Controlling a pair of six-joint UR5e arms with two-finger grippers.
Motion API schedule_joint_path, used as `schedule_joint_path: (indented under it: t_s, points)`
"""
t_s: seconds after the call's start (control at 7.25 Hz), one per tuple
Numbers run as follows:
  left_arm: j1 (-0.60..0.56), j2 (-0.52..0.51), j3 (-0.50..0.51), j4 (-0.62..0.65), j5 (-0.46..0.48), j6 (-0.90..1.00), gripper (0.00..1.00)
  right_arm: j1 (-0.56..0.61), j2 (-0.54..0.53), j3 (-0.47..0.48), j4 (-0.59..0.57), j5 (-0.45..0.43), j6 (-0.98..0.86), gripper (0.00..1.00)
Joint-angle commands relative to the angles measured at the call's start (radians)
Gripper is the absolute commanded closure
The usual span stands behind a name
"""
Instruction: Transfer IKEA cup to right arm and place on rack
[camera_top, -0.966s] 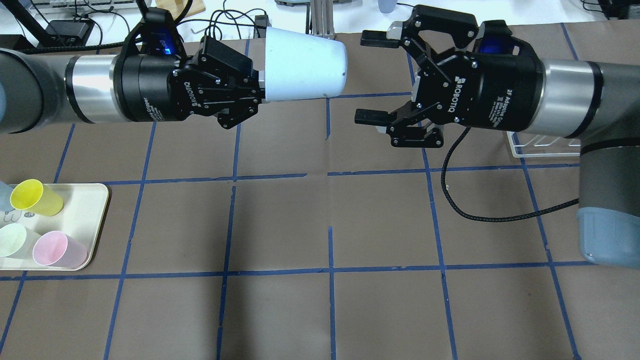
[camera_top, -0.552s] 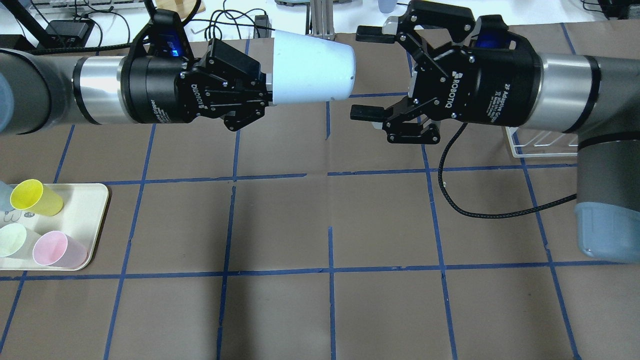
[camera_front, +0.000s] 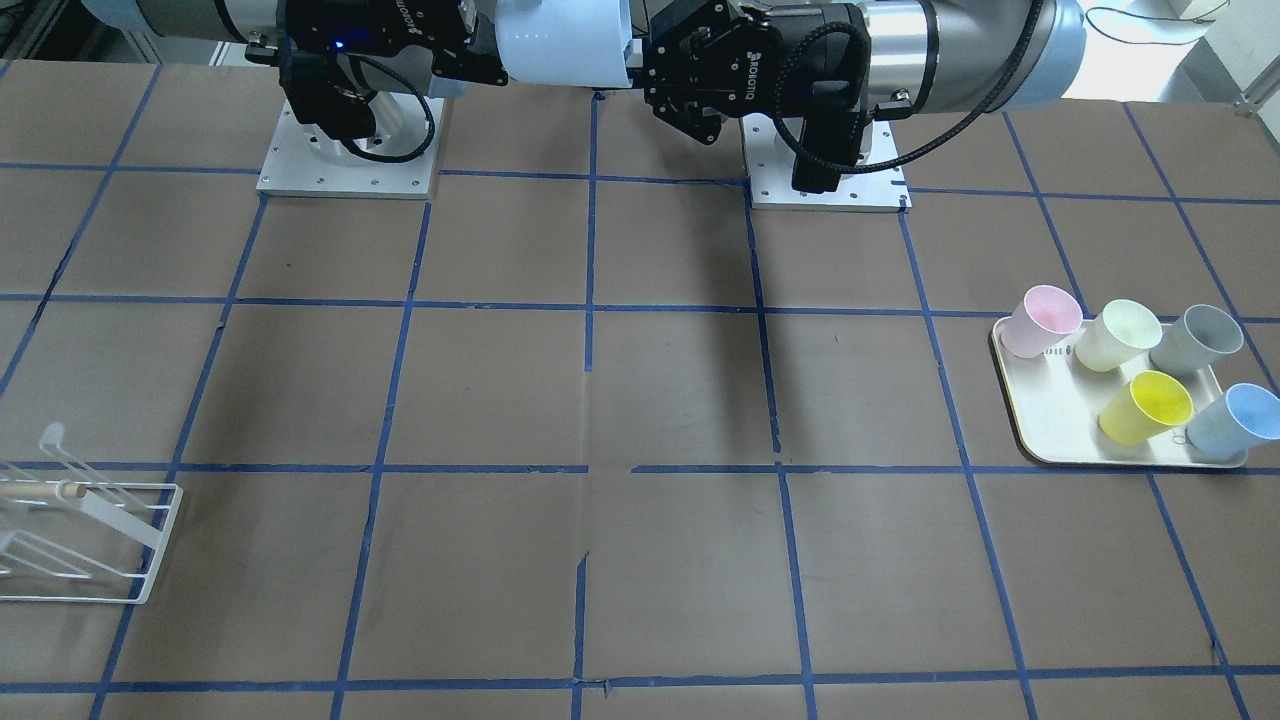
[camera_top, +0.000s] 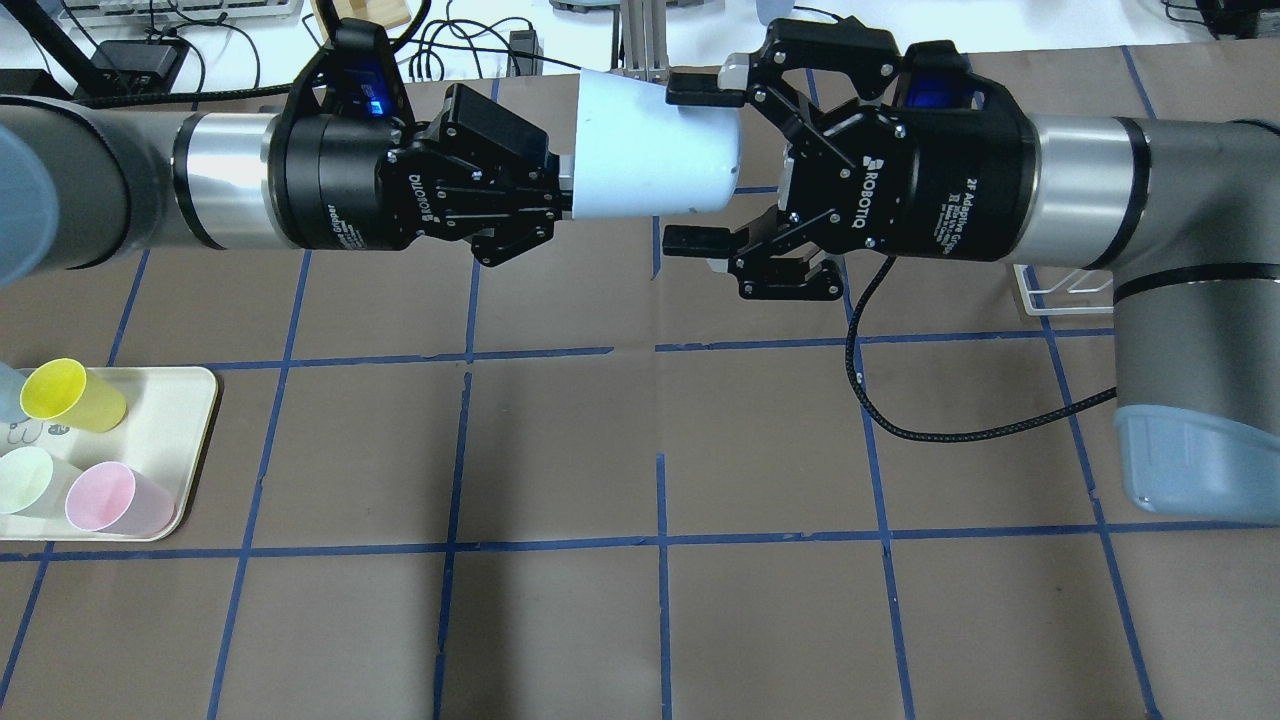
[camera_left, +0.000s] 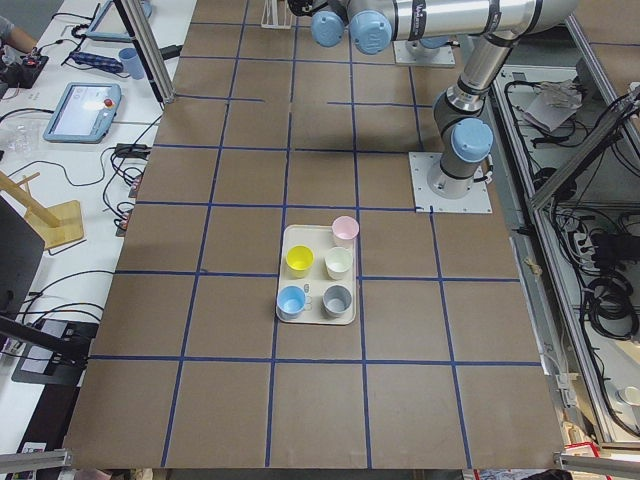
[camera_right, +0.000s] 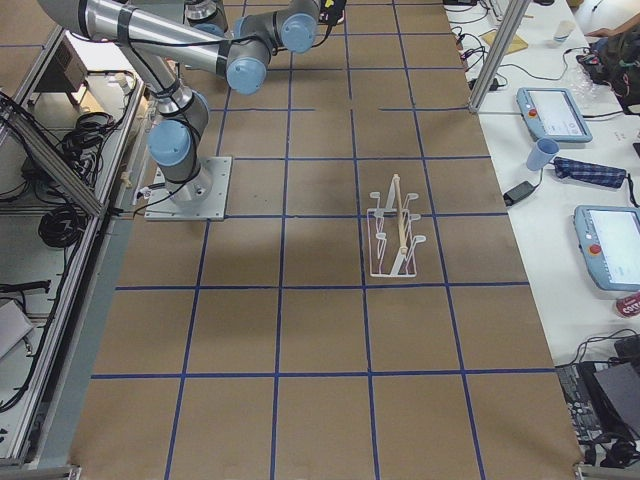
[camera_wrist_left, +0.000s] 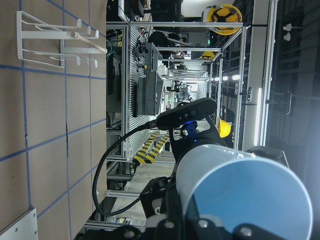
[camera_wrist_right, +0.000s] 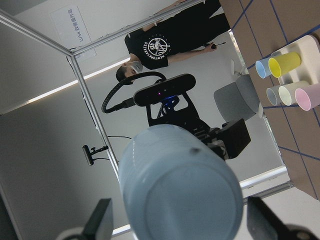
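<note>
The IKEA cup (camera_top: 650, 160) is pale blue and lies horizontal in the air at the table's far side, with its base toward the right arm. My left gripper (camera_top: 560, 187) is shut on the cup's rim. My right gripper (camera_top: 692, 165) is open, one finger above and one finger below the cup's base, not closed on it. In the right wrist view the cup's base (camera_wrist_right: 185, 185) sits between the two spread fingers (camera_wrist_right: 100, 222). The cup also shows in the left wrist view (camera_wrist_left: 240, 195). The rack (camera_top: 1065, 285) is mostly hidden behind the right arm; it shows whole in the exterior right view (camera_right: 395, 235).
A cream tray (camera_top: 190, 400) at the front left holds several cups, among them a second blue cup (camera_front: 1235, 420) and a grey cup (camera_front: 1195, 340). A black cable (camera_top: 950, 430) loops from the right wrist over the table. Both arm bases stand at the robot's side (camera_front: 825, 185).
My left gripper has carried the cup to the right. My right gripper has moved left, and its open fingers now straddle the cup's base.
</note>
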Motion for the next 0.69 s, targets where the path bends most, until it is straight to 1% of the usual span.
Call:
schedule_joint_path:
  t_s: [0.0,0.14,0.28,0.41,0.55]
  points:
    - [-0.002,0.009,0.001,0.003,0.005,-0.018,1.0,0.0,0.0,0.0,0.001,0.003,0.003,0.28]
    - [-0.001,0.015,-0.001,0.003,0.013,-0.025,1.0,0.0,-0.002,-0.002,0.001,0.003,0.006,0.33]
    - [-0.002,0.02,0.001,0.003,0.013,-0.045,0.94,0.0,-0.003,-0.002,0.003,0.005,0.007,0.36]
    - [-0.001,0.021,0.01,0.003,0.013,-0.057,0.01,0.0,-0.003,-0.002,0.003,0.003,0.012,0.36]
    - [-0.002,0.021,0.018,0.005,0.013,-0.114,0.0,0.0,-0.005,-0.002,0.003,0.003,0.012,0.36]
